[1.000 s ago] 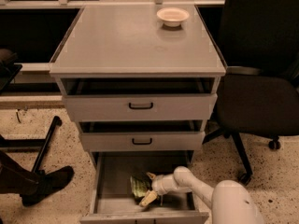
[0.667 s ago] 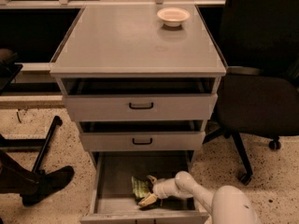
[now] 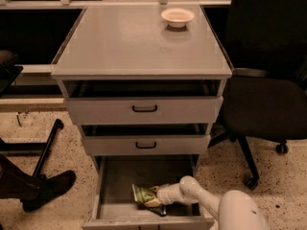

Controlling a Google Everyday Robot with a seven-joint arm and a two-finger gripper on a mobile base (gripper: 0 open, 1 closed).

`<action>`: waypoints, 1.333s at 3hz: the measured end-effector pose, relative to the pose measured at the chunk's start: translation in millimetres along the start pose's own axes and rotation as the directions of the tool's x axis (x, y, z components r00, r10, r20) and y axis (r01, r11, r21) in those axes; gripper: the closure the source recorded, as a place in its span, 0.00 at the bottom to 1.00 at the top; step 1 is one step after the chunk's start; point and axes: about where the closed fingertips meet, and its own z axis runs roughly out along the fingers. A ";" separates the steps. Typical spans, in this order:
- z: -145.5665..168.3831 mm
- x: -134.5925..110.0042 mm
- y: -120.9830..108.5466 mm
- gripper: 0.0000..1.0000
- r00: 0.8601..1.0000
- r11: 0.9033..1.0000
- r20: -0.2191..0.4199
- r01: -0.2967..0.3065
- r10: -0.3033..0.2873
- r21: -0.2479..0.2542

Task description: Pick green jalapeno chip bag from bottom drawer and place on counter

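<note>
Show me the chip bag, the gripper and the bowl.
chip bag (image 3: 142,194): camera view, its green crumpled middle, in the bottom drawer (image 3: 115,176).
gripper (image 3: 157,199): camera view, its tip against the bag in that drawer.
bowl (image 3: 177,16): camera view, its inside, on the counter (image 3: 124,42).

Dim, warm-lit room with a grey drawer cabinet (image 3: 144,110) on a speckled floor (image 3: 283,195)

The cabinet fills the middle of the frame. The floor is pale and flecked with dark specks, showing at lower left and lower right. A black office chair (image 3: 268,104) stands just right of the cabinet, its casters (image 3: 250,182) on the floor. At left a black furniture leg (image 3: 45,145) slants across the floor, with a dark shoe (image 3: 48,188) below it. Along the top edge runs a pale ledge (image 3: 43,5), with deep shadow beneath it at upper left
</note>
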 end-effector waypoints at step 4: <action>-33.1 -89.0 1.2 1.00 0.993 0.993 0.019 0.114 -0.114 -0.013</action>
